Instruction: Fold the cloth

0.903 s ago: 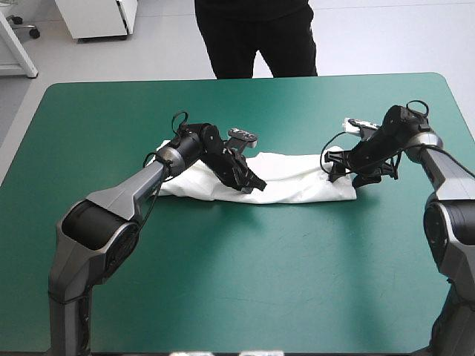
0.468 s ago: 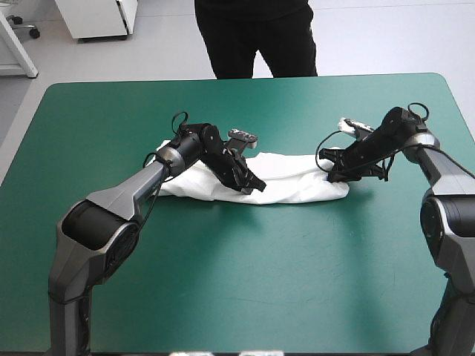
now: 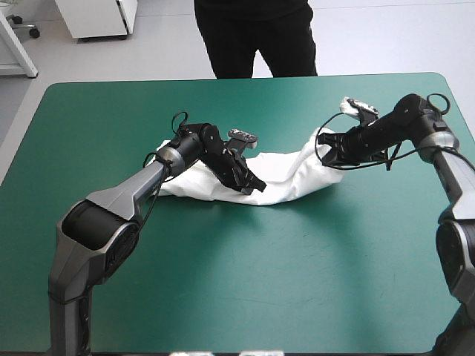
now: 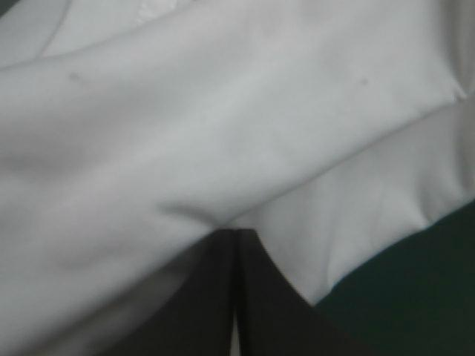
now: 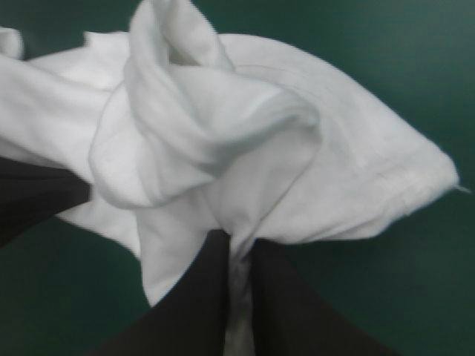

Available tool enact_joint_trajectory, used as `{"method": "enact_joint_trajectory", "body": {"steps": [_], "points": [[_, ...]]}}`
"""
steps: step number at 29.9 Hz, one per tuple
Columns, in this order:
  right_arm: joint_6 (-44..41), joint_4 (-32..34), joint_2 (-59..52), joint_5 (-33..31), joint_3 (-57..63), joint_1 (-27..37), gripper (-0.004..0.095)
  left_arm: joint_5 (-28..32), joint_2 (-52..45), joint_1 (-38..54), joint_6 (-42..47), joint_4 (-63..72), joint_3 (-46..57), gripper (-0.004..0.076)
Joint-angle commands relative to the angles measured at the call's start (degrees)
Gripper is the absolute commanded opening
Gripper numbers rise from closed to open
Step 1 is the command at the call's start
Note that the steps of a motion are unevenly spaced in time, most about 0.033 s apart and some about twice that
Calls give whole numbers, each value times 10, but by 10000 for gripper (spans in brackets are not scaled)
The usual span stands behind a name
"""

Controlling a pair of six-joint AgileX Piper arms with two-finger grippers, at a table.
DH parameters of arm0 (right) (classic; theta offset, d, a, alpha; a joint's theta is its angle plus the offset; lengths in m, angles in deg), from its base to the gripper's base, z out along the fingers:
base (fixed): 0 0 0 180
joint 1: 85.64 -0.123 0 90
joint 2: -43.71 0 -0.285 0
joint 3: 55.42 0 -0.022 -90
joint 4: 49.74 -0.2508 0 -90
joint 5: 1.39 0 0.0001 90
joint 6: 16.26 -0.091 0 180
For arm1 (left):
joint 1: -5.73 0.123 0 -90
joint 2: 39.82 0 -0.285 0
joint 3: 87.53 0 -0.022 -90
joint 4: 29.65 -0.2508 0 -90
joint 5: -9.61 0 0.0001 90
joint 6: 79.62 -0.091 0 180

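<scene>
1. High view: a broad table with rounded corners, spread with a teal-green cover (image 3: 245, 297), fills the scene, and both arms reach in toward its middle.
2. A white short-sleeved T-shirt (image 3: 289, 174), gathered into a long rumpled band, lies just to twelve o'clock of the table's centre and runs from nine o'clock to three o'clock. Its three o'clock end is raised off the cover, while the rest rests on it.
3. At two o'clock of the centre, the right gripper (image 3: 326, 148) of two broad black fin-shaped fingers pinches that raised end. In the right wrist view its fingers (image 5: 239, 248) are all but pressed together on a strip of the T-shirt (image 5: 245, 141), with bunched folds just ahead.
4. The left gripper (image 3: 256, 185) sits on the band's six o'clock edge, near its middle. In the left wrist view its fingers (image 4: 236, 248) meet in one pointed arch, and a fold of the T-shirt (image 4: 223, 133) lies over their tips.
</scene>
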Motion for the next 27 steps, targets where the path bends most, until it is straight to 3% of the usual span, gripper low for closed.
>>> {"method": "enact_joint_trajectory", "body": {"steps": [1, 17, 27], "points": [[25, -59, -79, -1, -14, -14, -17, -1, -29, -4, 1, 13, -13, -9], [31, -84, -146, 54, -15, -94, -17, 0, -30, -4, 1, 13, -14, -9], [40, -84, -146, 68, -15, -94, -17, -88, -163, -2, 10, -94, -54, -9]]}}
